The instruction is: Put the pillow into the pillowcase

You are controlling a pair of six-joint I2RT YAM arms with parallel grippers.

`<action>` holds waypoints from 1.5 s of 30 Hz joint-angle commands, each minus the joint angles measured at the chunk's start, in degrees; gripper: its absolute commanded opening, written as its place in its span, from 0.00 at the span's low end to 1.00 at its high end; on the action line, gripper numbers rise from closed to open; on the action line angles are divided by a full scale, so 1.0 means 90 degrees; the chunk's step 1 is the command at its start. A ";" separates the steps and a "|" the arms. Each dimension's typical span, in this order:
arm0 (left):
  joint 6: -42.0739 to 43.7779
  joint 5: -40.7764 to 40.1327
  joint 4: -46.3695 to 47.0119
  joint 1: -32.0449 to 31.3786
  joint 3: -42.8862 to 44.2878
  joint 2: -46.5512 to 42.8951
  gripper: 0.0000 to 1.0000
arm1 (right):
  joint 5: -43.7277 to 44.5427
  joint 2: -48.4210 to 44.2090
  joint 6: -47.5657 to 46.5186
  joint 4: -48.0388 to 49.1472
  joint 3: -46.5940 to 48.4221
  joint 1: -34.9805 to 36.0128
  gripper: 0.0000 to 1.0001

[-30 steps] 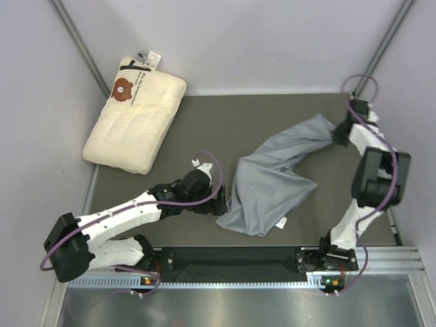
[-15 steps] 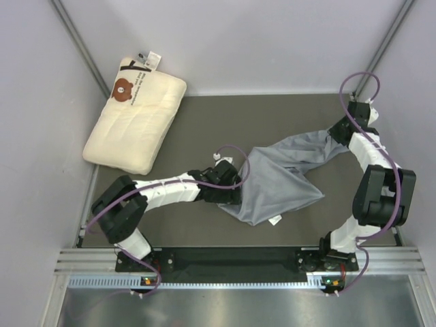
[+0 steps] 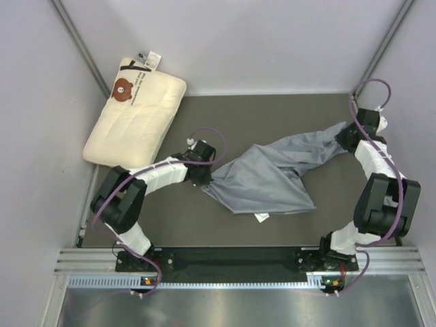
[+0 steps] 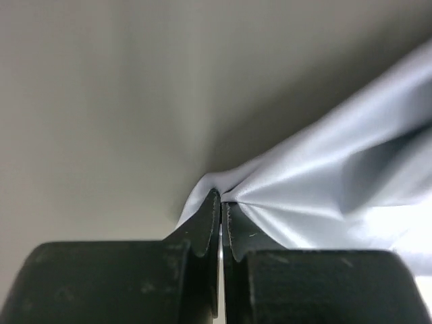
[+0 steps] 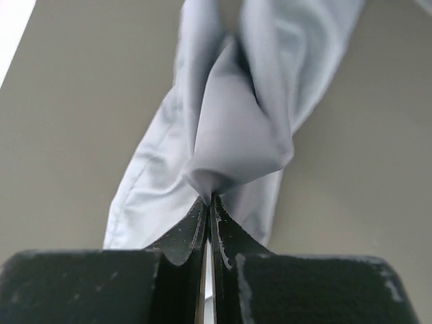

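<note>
The thin, wrinkled grey-blue fabric pillowcase [image 3: 269, 178] lies drawn out between the arms: the left gripper [image 4: 221, 206] pinches its left corner, the right gripper [image 5: 208, 200] its far right end. The step looks like spreading it; next, its mouth must be found and parted. The plump cream quilted pillow [image 3: 135, 116] sits well left of the pillowcase, seen only from above; only the wrist views show jaws clamped on cloth

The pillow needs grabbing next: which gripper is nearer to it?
Left. The left gripper pinches the pillowcase near the pillow; the right gripper holds its other end across the table.
</note>
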 commanded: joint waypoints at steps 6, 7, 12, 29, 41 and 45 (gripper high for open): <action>0.1337 -0.0434 -0.0956 0.1265 0.1799 -0.0911 0.00 | -0.0551 -0.0981 0.0201 0.0242 -0.0430 -0.0841 0.00; 0.1521 -0.0580 -0.1033 0.1276 0.2237 -0.0863 0.00 | -0.0679 -0.0933 0.0240 0.0291 -0.0382 -0.0890 0.00; 0.1747 -0.0972 -0.0791 0.1315 0.3459 -0.0162 0.00 | -0.0875 -0.0465 0.0640 0.0671 0.0232 -0.0988 0.00; 0.1592 -0.0378 -0.2305 0.1297 0.3700 -0.0098 0.80 | -0.1920 -0.1332 -0.1135 -0.0510 0.0022 0.0397 0.89; 0.1326 -0.0174 -0.1767 0.2084 0.0591 -0.2561 0.80 | -0.1042 -0.1354 -0.1625 -0.0344 -0.0264 0.5230 0.71; 0.1338 0.0278 -0.1757 0.2827 0.0522 -0.2620 0.78 | -0.0867 -0.0631 -0.1527 -0.0304 -0.0050 0.6022 0.69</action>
